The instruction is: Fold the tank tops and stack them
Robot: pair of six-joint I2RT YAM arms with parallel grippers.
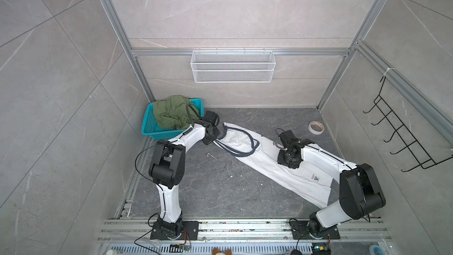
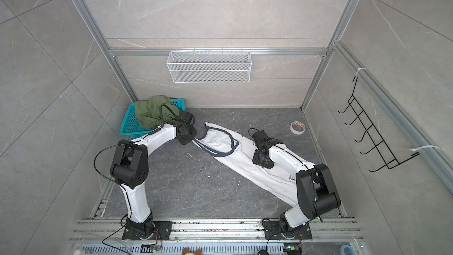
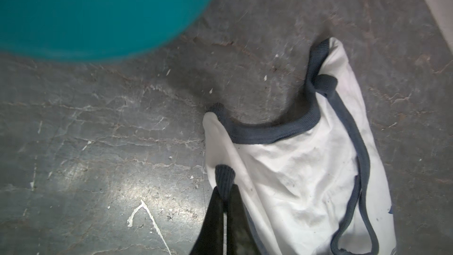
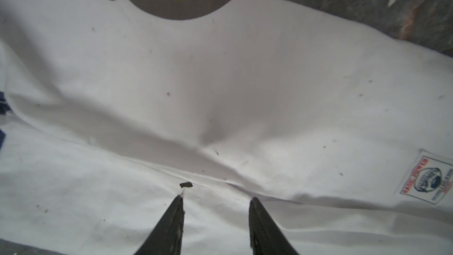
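Tank top strap (image 3: 224, 175), pinched, left end effector (image 3: 225, 191)

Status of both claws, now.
Left claw: shut on the white tank top, at its dark trim.
Right claw: open, holding nothing, over that top.

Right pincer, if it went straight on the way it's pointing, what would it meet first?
The white tank top: the right pincer, jaws open, points at its plain cloth just ahead of the tips. Whether they touch it is unclear.

Basket (image 3: 98, 15) blurred, cropped; white tank top (image 1: 257, 158) hem behind right arm (image 1: 326, 160).
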